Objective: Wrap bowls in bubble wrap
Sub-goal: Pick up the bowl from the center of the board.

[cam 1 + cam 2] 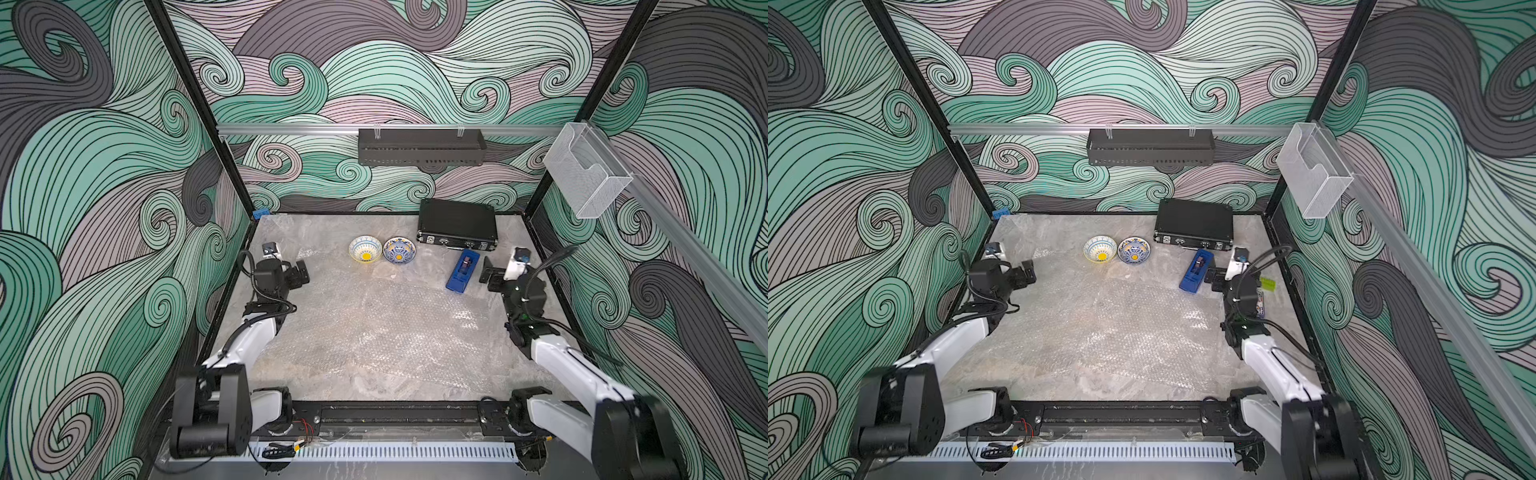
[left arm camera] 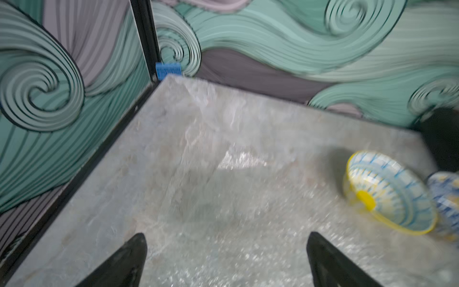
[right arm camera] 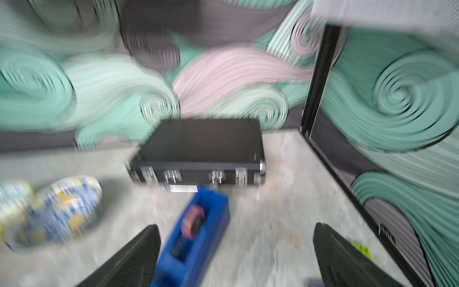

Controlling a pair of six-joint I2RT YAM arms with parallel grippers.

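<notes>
Clear bubble wrap (image 1: pixel 374 324) is lying spread; left gripper (image 2: pixel 226 234) and right gripper (image 3: pixel 237 225) are hovering wide open, empty; fetching a bowl (image 1: pixel 365 248) probably comes next.

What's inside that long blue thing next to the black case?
A pinkish-red roll sits in the open top of the blue holder, with something dark beside it. The close view is blurred, and the blue walls hide anything deeper.

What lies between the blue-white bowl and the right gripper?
The blue tape dispenser lies there, between blue-white bowl and right gripper; both top views show it.
</notes>
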